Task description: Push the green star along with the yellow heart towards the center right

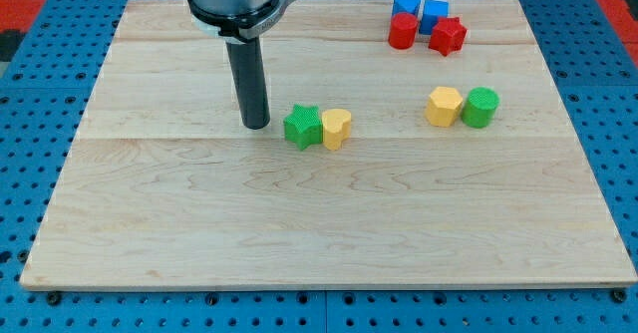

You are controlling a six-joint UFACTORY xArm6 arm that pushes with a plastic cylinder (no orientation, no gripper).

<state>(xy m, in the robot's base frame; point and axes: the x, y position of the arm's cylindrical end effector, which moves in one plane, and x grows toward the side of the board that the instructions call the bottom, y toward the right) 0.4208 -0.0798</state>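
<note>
The green star (302, 127) lies near the board's middle, touching the yellow heart (337, 128) on its right side. My tip (257, 125) rests on the board just to the view's left of the green star, a small gap apart from it. The rod rises straight up to the arm's head at the view's top.
A yellow hexagon block (445, 106) and a green cylinder (480, 107) sit side by side at the center right. Two blue blocks (421, 14), a red cylinder (402, 31) and a red star (448, 36) cluster at the top right. The wooden board (199, 223) has blue pegboard around it.
</note>
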